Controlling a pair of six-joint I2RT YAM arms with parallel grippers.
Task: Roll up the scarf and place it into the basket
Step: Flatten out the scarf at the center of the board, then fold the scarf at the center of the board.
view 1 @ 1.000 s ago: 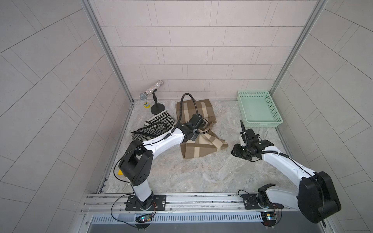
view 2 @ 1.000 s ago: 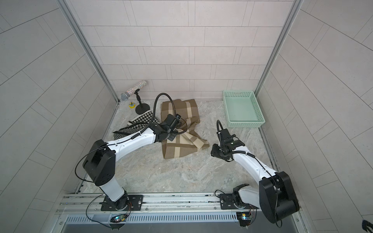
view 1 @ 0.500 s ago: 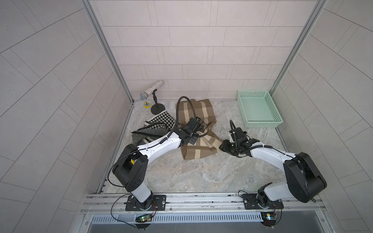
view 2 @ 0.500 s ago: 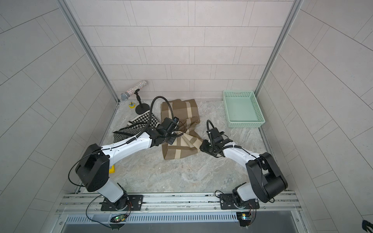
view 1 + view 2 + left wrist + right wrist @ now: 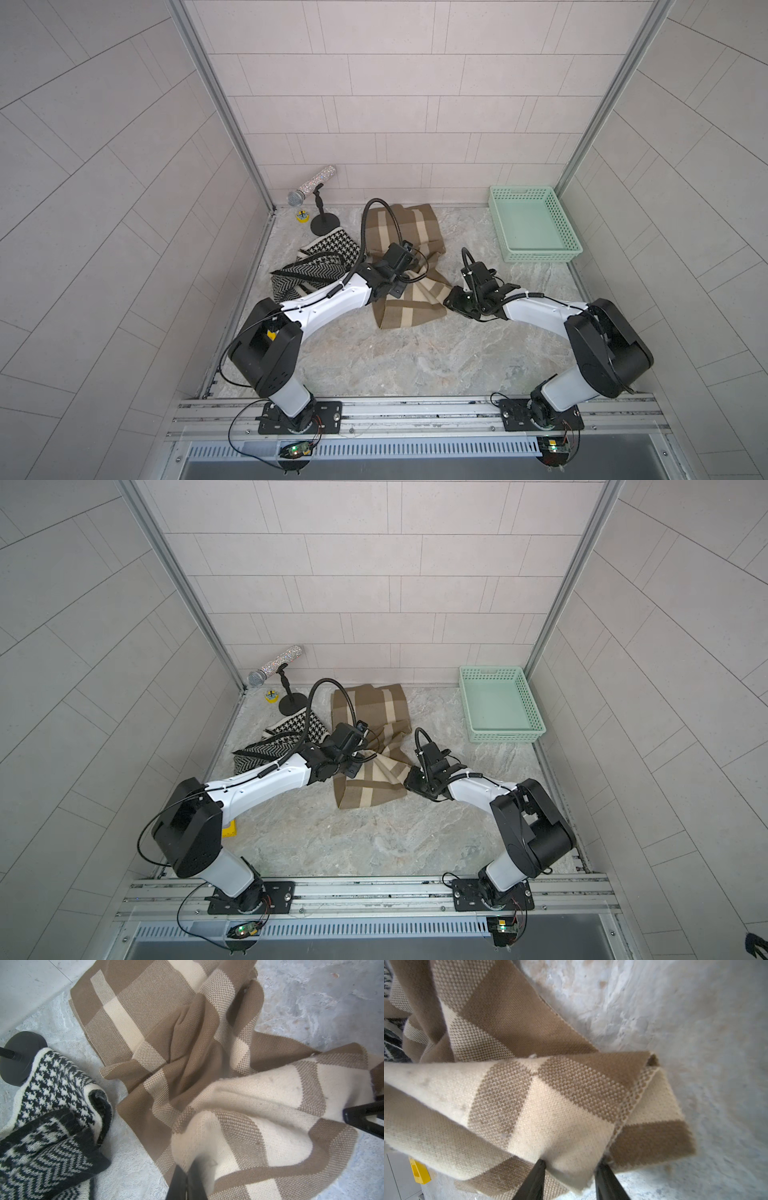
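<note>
While the left claw (image 5: 187, 1169) clamps the scarf (image 5: 155, 1022), the right claw (image 5: 570, 1163) straddles its fold, jaws apart. Closing on one layer could let the fold spill open.

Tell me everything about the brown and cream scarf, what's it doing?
The brown and cream scarf is a soft-looking checked knit, unrolled and rumpled on the marbled tabletop. Its far end lies flat; its near end is bunched and folded. The left gripper is shut on a lifted cream fold, and the right gripper straddles a folded corner, jaws apart.
</note>
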